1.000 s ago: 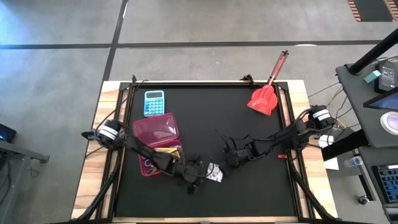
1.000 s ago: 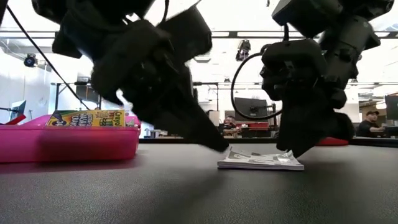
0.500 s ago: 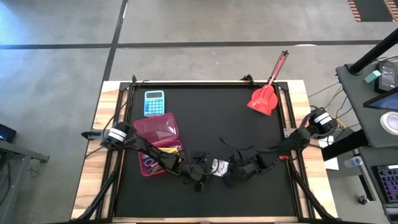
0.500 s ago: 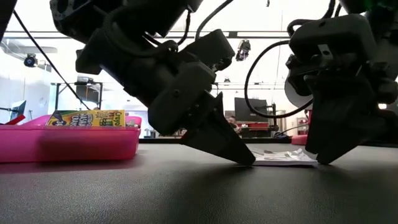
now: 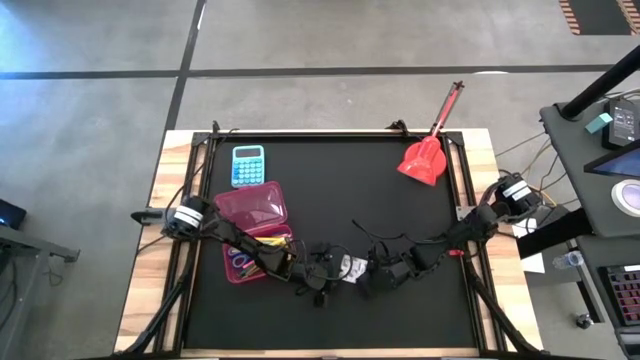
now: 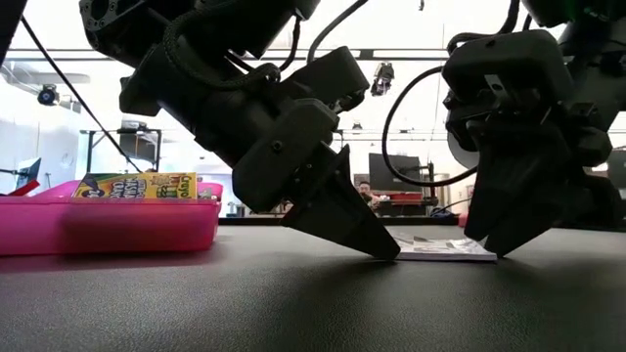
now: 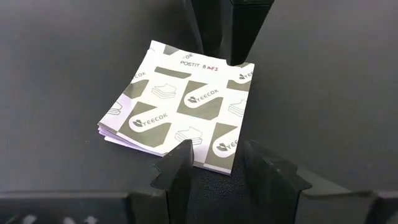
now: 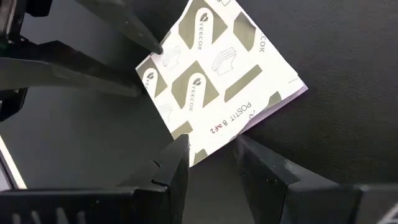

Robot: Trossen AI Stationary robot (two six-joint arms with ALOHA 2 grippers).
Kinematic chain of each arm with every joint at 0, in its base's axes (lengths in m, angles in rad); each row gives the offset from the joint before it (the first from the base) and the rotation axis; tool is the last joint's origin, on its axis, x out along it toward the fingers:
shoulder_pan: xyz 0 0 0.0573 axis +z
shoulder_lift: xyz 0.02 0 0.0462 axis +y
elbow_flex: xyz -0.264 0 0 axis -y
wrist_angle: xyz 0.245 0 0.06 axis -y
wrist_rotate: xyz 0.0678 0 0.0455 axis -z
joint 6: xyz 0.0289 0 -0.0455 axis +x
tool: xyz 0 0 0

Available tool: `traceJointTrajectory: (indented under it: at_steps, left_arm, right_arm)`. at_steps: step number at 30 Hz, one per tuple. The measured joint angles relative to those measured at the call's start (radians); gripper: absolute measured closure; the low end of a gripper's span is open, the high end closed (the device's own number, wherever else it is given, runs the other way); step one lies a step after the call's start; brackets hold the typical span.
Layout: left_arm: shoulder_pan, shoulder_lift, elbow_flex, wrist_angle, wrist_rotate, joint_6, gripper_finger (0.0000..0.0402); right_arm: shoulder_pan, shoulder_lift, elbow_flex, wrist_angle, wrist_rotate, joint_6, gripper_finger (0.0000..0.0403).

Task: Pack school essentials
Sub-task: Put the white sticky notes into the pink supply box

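Sticky-note pack (image 7: 180, 115): flat on the black table (image 5: 400, 220), near its middle, between the two tools.
Left tool (image 7: 214, 163): spread, fingertips at one edge of the pack.
Right tool (image 8: 211, 155): spread, fingertips at the opposite edge.
Pink case (image 5: 255, 230): open, beside the left arm, pens and crayon box (image 6: 135, 185) inside.
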Motion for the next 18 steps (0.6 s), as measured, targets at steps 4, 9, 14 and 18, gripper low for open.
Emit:
traceJointTrajectory:
  at_steps: [4,9,14,18]
  left_arm:
    - [0.001,0.0,0.0,0.0,0.0,0.0,0.0269]
    - [0.002,0.0,-0.002,0.0,-0.001,0.0,0.0269]
    - [0.002,0.0,-0.002,0.0,0.0,0.0,0.0269]
    - [0.002,-0.004,0.004,-0.004,0.004,0.026,0.0269]
  right_arm:
    - [0.001,0.003,0.0,0.01,0.03,-0.008,0.0277]
    - [-0.004,-0.038,0.012,-0.025,0.017,-0.015,0.0277]
    - [0.01,-0.111,0.024,-0.197,0.032,0.062,0.0277]
    - [0.01,-0.135,0.032,-0.219,0.026,0.072,0.0272]
